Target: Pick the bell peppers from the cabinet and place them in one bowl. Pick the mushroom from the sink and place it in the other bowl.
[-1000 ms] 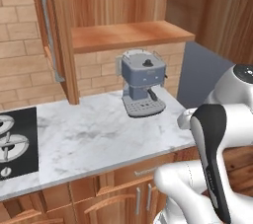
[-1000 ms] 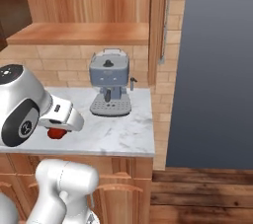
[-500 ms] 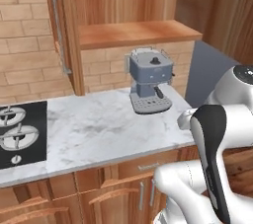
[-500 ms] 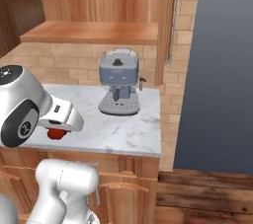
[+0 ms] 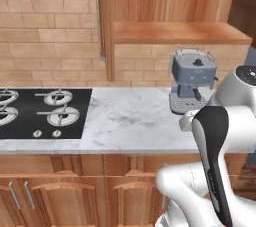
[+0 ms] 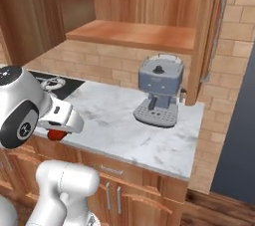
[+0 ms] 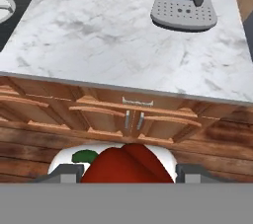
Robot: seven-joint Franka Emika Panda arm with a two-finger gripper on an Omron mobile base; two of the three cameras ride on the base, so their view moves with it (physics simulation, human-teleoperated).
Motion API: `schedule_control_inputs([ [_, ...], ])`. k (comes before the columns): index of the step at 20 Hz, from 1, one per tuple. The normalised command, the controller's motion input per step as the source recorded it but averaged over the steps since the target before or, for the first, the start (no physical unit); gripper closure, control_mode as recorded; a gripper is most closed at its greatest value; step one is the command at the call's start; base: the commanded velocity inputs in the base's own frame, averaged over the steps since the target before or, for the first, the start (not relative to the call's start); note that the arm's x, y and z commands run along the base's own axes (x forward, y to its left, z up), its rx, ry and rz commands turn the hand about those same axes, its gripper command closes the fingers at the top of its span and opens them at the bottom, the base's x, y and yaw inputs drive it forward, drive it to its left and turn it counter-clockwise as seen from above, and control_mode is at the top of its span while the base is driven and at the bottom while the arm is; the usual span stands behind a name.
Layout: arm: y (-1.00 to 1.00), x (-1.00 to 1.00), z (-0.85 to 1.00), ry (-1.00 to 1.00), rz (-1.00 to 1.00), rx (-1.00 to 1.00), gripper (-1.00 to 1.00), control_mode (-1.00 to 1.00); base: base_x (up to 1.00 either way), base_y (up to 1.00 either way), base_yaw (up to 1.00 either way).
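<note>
Your gripper (image 7: 126, 176) is closed partway on a red pepper (image 7: 126, 165), green stem to its left, held in front of the counter edge above the lower doors (image 7: 133, 119). Beyond it you have the marble counter (image 7: 113, 40), with the coffee machine (image 6: 159, 89) at the back beneath the cabinet (image 6: 134, 33) shelf and the stovetop (image 5: 40, 112) well apart.

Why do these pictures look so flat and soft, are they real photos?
They look computer-drawn: in the left base view the marble counter is evenly lit, with only a faint shadow by the coffee machine; in the right base view edges are soft and grainy; in the hand view the red pepper is matte, with no harsh glare.
</note>
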Motion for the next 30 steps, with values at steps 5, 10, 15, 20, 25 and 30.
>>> schedule_control_inputs([
  [5, 0.0, 0.0, 0.0, 0.0, 0.0, 0.0, 1.0, 1.0, 0.06, 0.2, 0.48],
  [10, 0.0, 0.0, 0.0, 0.0, 0.0, 0.0, 1.0, 1.0, 0.22, 0.19, 0.42],
  [15, 0.0, 0.0, 0.0, 0.0, 0.0, 0.0, 1.0, 1.0, 0.03, 0.1, 0.49],
  [20, 0.0, 0.0, 0.0, 0.0, 0.0, 0.0, 1.0, 1.0, 0.0, 0.03, 0.5],
  [25, 0.0, 0.0, 0.0, 0.0, 0.0, 0.0, 1.0, 1.0, 0.0, 0.02, 0.5],
  [30, 0.0, 0.0, 0.0, 0.0, 0.0, 0.0, 1.0, 1.0, 0.0, 0.03, 0.5],
])
